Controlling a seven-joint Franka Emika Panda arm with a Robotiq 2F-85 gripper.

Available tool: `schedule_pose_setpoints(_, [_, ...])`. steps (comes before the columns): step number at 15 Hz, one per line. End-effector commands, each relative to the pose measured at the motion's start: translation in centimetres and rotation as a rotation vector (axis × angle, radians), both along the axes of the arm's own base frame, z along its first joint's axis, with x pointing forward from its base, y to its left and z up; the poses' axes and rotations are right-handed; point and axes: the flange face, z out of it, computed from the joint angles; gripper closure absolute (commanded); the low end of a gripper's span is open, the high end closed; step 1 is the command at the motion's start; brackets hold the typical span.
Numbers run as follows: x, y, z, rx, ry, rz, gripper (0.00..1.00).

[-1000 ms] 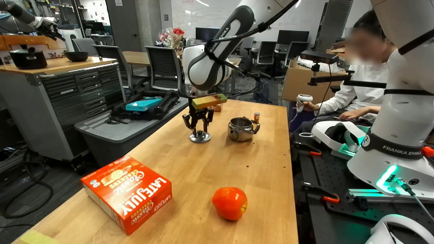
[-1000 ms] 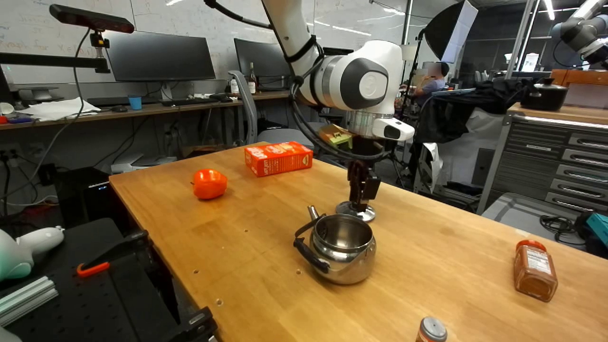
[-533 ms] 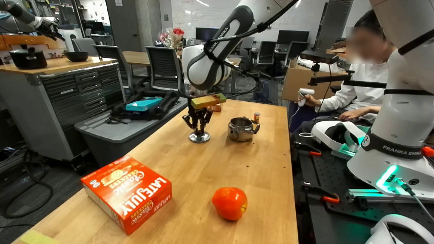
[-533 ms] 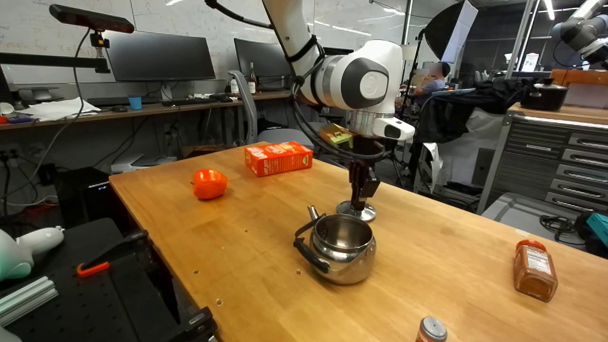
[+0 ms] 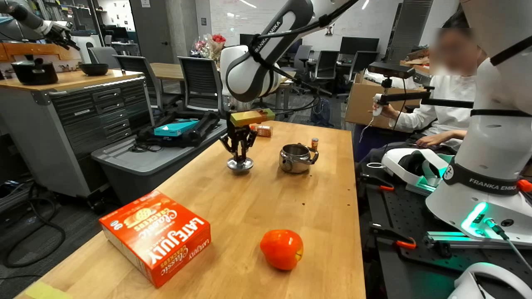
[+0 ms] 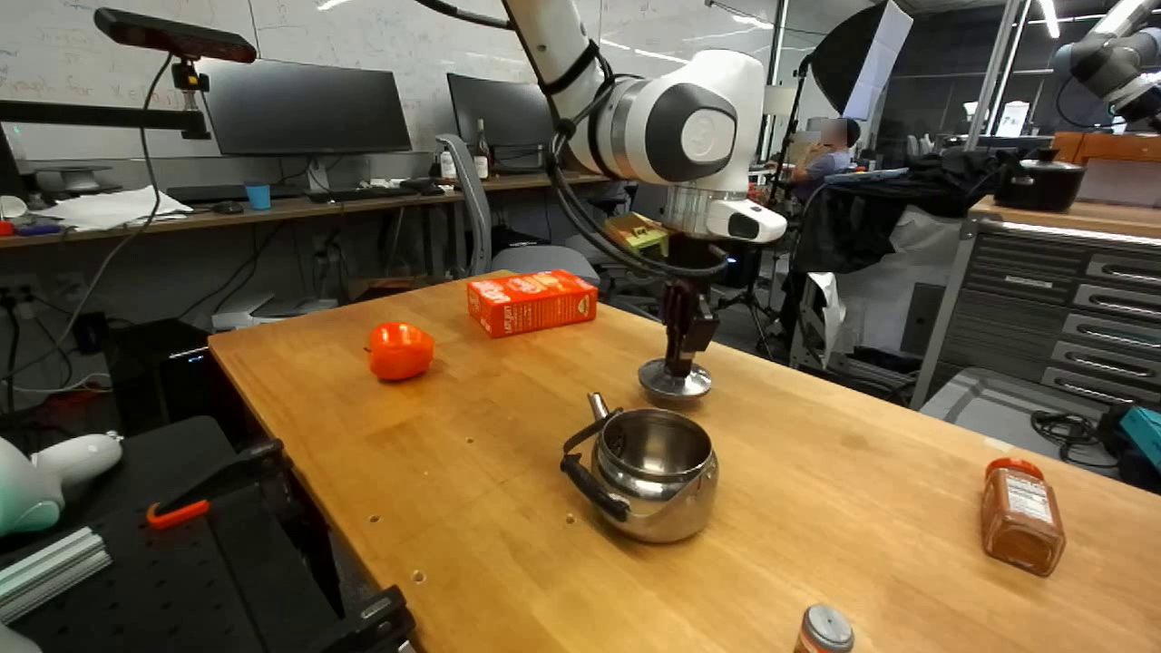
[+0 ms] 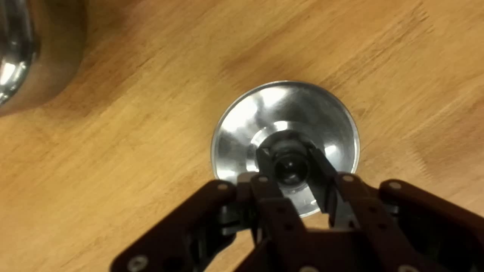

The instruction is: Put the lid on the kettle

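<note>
The lid is a flat round silver disc with a dark centre knob. My gripper points down with its fingers closed on both sides of the knob. In both exterior views the lid hangs level from the gripper, slightly above the table. The open-topped silver kettle stands upright on the table, with its black handle folded down to one side. In an exterior view the lid is left of the kettle, apart from it. Part of the kettle shows at the wrist view's top left.
An orange-red round object and a red cracker box lie on the table. A spice jar lies on its side, and a small bottle stands near the kettle. The cracker box also shows in an exterior view.
The gripper has closed on the knob and risen, lifting the lid off the table and shifting it slightly away from the kettle. The kettle has not moved.
</note>
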Motion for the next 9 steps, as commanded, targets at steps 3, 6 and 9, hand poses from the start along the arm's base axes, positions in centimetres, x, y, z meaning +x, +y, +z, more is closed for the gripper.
schedule_pose_setpoints(3, [-1.5, 1.7, 4.8, 0.012, 0.010, 0.031, 0.93])
schedule_pose_setpoints(6, [-2.5, 2.2, 6.6, 0.007, 0.016, 0.038, 0.93])
schedule_pose_setpoints(9, [-3.9, 2.2, 8.1, 0.008, 0.018, 0.045, 0.93])
